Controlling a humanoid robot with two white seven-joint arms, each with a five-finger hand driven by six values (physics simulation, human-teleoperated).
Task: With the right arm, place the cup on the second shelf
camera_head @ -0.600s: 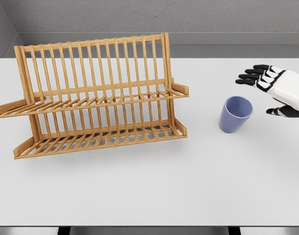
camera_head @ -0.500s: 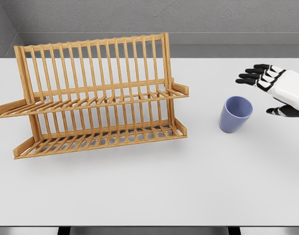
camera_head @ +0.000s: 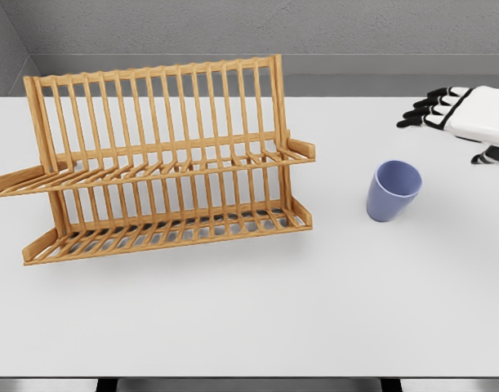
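Raised and drawn back since the earlier frame, the right hand (camera_head: 465, 118) is seen with fingers spread, holding nothing. Nearer, the blue cup (camera_head: 393, 190) stands upright on the white counter (camera_head: 249, 310), well apart from the wooden rack (camera_head: 159, 159).

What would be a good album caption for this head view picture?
Open right hand hovers beyond a blue cup standing beside an empty two-tier wooden rack.
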